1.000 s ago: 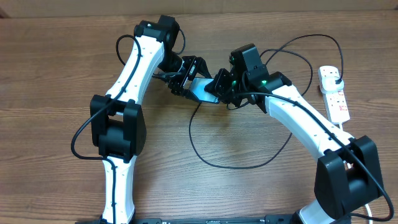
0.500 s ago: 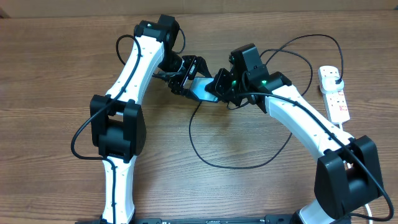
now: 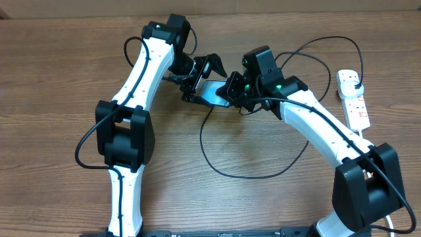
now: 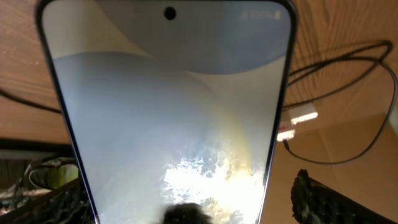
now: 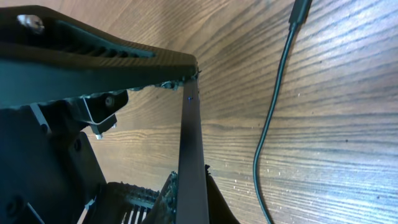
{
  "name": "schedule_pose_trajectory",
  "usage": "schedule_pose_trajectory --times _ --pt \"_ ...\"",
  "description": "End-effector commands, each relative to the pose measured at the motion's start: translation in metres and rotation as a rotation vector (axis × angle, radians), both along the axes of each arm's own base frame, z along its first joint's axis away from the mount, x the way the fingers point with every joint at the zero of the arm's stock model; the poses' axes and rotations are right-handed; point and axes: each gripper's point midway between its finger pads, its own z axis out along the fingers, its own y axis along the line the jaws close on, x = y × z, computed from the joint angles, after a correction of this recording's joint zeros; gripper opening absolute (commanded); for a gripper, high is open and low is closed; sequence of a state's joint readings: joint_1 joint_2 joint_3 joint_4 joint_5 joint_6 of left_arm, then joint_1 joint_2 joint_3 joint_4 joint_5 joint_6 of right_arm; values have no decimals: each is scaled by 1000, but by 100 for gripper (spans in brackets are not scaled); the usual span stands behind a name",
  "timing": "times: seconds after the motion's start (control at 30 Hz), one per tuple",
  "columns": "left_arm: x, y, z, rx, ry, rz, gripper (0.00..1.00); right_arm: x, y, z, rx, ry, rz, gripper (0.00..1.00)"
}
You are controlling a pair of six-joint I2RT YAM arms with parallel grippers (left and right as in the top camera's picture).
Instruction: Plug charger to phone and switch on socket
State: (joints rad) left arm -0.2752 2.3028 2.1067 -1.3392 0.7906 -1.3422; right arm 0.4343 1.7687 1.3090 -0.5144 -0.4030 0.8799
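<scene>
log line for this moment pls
left gripper open | right gripper shut on phone | charger on table, not in phone

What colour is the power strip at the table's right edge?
White, with small red marks on top; the power strip shows best in the overhead view.

Warm brown table (image 3: pixel 52 79) with streaky wood grain, pale grey-blue phone (image 4: pixel 168 124) screen in a dark frame, thin black charger (image 5: pixel 272 102) cable, white socket (image 3: pixel 356 108) with small red marks, white arms (image 3: pixel 141 72) with black joints.
</scene>
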Motion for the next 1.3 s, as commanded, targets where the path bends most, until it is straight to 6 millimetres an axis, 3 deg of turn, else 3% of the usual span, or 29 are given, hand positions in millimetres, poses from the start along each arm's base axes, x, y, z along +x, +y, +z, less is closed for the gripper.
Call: schedule_pose_trajectory --times 0.0,0.4,0.53,0.7,0.77,0.83,1.1,1.27 --pt "10 -7 8 -51 -154 -102 96 6 0 28 41 -56 -2 4" --pt "38 -15 23 -197 -542 -324 96 16 -57 47 32 -61 -108 4" --pt "45 -21 40 -314 -729 -426 97 17 -67 62 52 -95 -107 4" --pt "50 -34 76 -533 -966 -505 95 16 -79 84 87 -139 -112 4" --pt "50 -37 99 -658 -1109 -546 94 10 -88 98 93 -171 -99 4" --pt "48 -36 109 -694 -1182 -574 100 3 -97 107 73 -195 -91 4" --pt "50 -23 126 -665 -1283 -599 100 -41 -139 139 -28 -240 -151 4" --pt "46 -21 125 -665 -1285 -611 100 -70 -145 149 -19 -292 -164 4"
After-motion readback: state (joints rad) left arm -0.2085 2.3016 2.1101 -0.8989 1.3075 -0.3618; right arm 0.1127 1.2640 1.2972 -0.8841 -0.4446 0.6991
